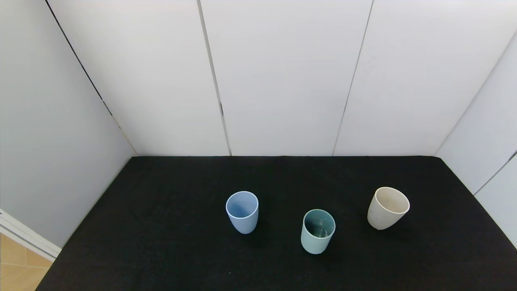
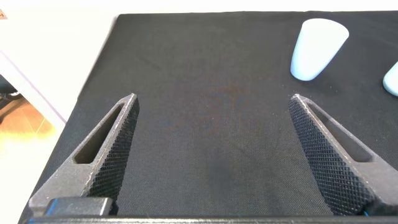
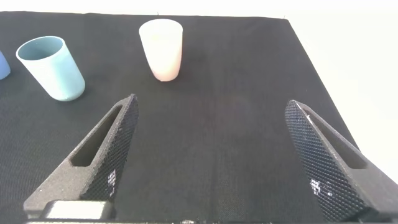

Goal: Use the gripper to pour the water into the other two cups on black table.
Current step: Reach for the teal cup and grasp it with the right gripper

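Observation:
Three cups stand upright on the black table [image 1: 161,226]. The teal-green cup [image 1: 318,231] stands nearest the front, with faint glints of water [image 1: 320,231] inside. The light blue cup [image 1: 242,211] is to its left, the cream-beige cup [image 1: 387,207] to its right. Neither gripper shows in the head view. My left gripper [image 2: 212,102] is open over bare cloth, with the light blue cup [image 2: 317,48] farther off. My right gripper [image 3: 211,106] is open over bare cloth, with the teal-green cup [image 3: 51,67] and the cream-beige cup [image 3: 162,48] beyond it.
White wall panels [image 1: 282,76] close the table's back and both sides. The table's left edge drops to a wooden floor [image 1: 18,266]. Bare cloth lies in front of the cups and at the left.

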